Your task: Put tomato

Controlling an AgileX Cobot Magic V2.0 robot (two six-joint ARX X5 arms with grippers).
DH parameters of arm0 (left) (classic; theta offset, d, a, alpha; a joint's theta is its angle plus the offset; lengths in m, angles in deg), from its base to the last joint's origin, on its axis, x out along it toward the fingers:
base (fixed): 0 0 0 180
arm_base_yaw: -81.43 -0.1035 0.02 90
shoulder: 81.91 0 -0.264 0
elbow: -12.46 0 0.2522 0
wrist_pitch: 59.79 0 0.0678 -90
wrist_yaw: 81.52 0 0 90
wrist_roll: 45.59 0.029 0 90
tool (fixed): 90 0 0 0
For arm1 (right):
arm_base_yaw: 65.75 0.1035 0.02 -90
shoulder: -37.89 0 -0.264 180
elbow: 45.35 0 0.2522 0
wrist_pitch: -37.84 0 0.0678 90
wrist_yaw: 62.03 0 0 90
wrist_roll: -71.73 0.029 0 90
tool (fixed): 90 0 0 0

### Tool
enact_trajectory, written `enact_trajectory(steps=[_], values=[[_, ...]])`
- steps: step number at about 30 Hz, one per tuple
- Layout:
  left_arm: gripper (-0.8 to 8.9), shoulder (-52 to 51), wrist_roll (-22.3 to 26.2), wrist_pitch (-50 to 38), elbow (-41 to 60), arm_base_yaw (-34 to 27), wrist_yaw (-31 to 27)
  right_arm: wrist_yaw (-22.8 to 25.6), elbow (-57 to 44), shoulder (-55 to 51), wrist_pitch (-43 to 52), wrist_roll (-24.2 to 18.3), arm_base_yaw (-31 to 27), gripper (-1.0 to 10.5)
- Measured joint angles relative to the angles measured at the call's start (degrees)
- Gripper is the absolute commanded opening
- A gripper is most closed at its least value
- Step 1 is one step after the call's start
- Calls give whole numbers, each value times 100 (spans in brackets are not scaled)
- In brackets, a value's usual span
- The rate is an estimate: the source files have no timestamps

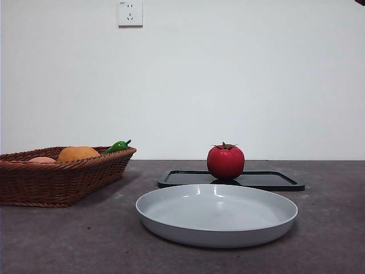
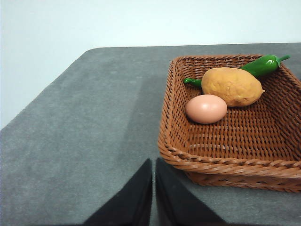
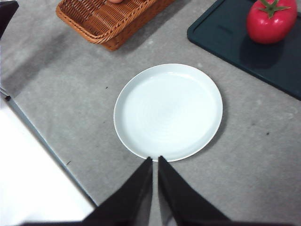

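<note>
While both arms waited clear of the work area, the tomato (image 1: 225,162) stood upright, stem uppermost, on the black tray (image 1: 274,180) at the far side of the table (image 1: 68,240), touching nothing else. The white plate (image 1: 217,214) lay empty just in front of the tray, between it and the front camera. The wicker basket (image 1: 57,180) sat well apart from both, holding an orange-brown oblong potato (image 2: 232,86), an egg (image 2: 206,108) and a green pepper (image 2: 261,65).

The right gripper (image 3: 155,162) hung above the near rim of the plate with its two jaws drawn together to a thin slit, holding nothing. In its wrist view the tomato (image 3: 271,20) lay beyond the plate (image 3: 168,111) and off to one side, on the tray (image 3: 244,44); the plate therefore sat between this gripper and the fruit.

The left gripper (image 2: 154,165) was likewise pinched nearly closed and empty, poised beside the basket (image 2: 225,160); neither tomato nor plate appeared in its view.

The right arm was judged the nearer and better placed. Being round, the tomato offered no long axis to align with, so the reach turned only on direction: out across the plate and sideways to the tray. The jaws would need to spread wide before descending around the fruit, the stem favouring a hold on the flanks.
</note>
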Motion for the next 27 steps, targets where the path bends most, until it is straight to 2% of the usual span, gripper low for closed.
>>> enact_trajectory(steps=[4,8,12,17,21,27], values=[[9,0,0,0,0,0,0,87,-7,-321,424,-190,-271,8],[9,0,0,0,0,0,0,98,-256,-728,1366,-236,-933,8],[9,0,0,0,0,0,0,127,-960,-1268,2321,-251,-1744,8],[9,0,0,0,0,0,0,197,-2085,-2057,3639,-267,-2446,8],[9,0,0,0,2,0,0,619,-3077,-2736,4568,-219,-2632,8],[9,0,0,0,0,0,0,1349,-4194,-3456,4951,4,-2638,8]])
